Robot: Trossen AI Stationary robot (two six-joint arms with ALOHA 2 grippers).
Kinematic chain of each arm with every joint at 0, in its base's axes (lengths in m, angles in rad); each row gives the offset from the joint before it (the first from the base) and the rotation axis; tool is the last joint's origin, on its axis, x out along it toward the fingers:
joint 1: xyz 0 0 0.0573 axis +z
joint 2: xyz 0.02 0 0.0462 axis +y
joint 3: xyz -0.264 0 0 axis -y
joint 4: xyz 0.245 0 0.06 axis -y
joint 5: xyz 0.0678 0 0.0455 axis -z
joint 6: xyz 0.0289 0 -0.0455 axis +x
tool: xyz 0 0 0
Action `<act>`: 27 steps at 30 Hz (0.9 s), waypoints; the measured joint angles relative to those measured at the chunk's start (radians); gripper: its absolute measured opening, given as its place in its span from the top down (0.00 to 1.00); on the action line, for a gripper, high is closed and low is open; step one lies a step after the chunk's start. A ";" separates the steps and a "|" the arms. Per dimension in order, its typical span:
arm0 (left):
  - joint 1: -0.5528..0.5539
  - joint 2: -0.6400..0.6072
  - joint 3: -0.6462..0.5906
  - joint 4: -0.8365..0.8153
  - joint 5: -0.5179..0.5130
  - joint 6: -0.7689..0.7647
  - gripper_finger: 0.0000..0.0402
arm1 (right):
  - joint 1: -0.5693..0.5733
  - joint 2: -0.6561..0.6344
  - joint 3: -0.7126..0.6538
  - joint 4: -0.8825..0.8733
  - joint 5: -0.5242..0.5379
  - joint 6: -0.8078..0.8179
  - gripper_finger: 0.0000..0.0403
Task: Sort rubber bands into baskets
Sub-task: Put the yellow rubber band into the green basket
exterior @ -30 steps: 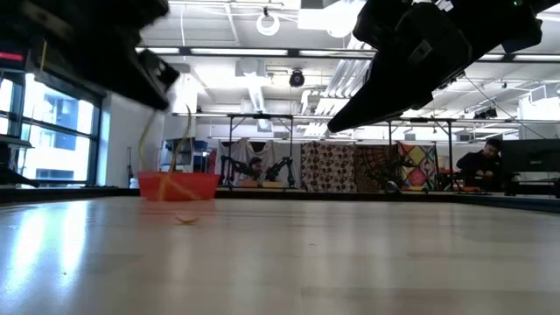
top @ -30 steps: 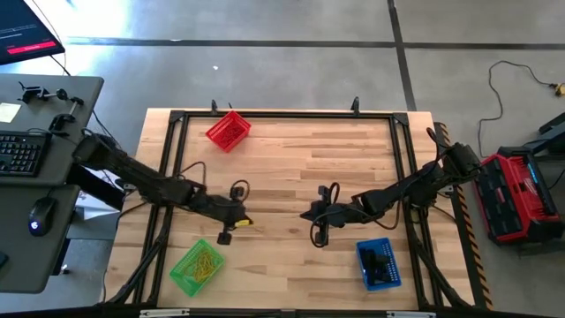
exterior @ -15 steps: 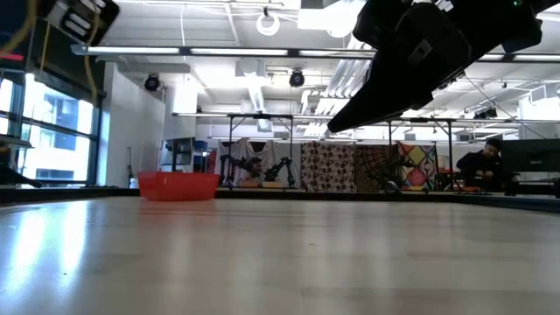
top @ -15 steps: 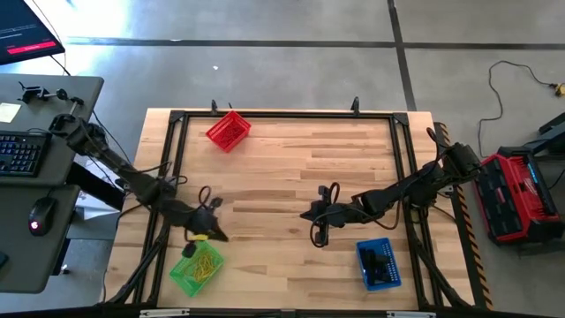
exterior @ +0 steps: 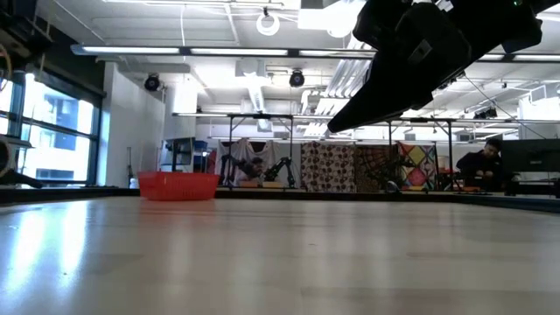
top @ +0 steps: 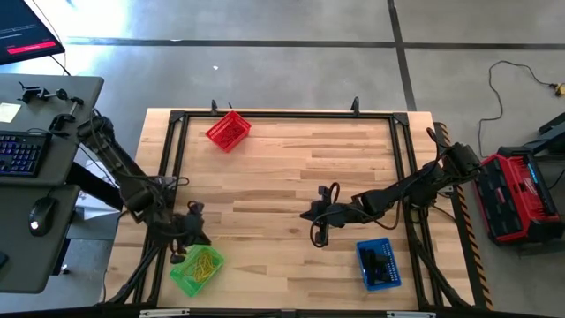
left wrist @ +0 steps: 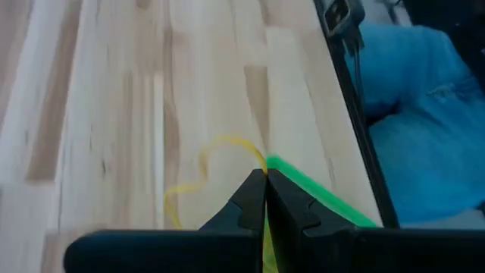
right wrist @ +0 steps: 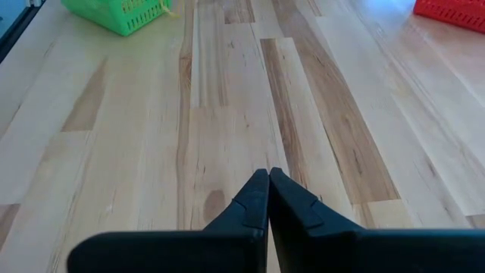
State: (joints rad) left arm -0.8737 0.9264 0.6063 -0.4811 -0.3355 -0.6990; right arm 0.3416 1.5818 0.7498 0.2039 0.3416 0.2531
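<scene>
My left gripper (top: 183,252) is at the near left of the table, at the far edge of the green basket (top: 197,268), shut on a tan-yellow rubber band (left wrist: 203,176). The green basket's rim (left wrist: 318,199) shows just past its fingertips. The basket holds several yellow bands. My right gripper (top: 307,215) is shut and empty over the table's middle; its wrist view (right wrist: 268,176) shows bare wood below it. The red basket (top: 228,131) stands at the far left and the blue basket (top: 378,263) at the near right, with dark bands in it. My left gripper pinches the yellow band at one spot of its loop (left wrist: 256,157) between its two fingertips. The rest of the loop curls out slack to one side of the fingers, over the wood beside the green basket's rim. I cannot tell whether it touches the table.
A black metal frame (top: 265,115) runs around the tabletop. A desk with a keyboard and mouse (top: 22,150) stands to the left, and a red and black machine (top: 521,194) to the right. In the low view the red basket (exterior: 178,185) stands far off.
My left gripper has swung from the table's middle left toward the near left edge, up to the green basket, staying shut. The yellow band, which hung stretched from it down to the table, has been lifted clear and carried along.
</scene>
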 joint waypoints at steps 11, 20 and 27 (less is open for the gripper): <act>-0.189 0.047 0.249 -0.327 -0.106 -0.209 1.00 | 0.000 0.000 0.000 0.000 0.000 -0.007 1.00; -0.251 0.174 0.377 -0.458 -0.084 -0.371 1.00 | 0.000 0.000 0.000 0.000 0.000 -0.007 1.00; -0.274 0.308 0.397 -0.439 -0.061 -0.447 1.00 | 0.000 0.000 0.000 0.000 0.001 -0.011 1.00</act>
State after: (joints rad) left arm -1.1478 1.2342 1.0035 -0.9205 -0.3964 -1.1463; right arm 0.3412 1.5818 0.7498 0.2038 0.3424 0.2424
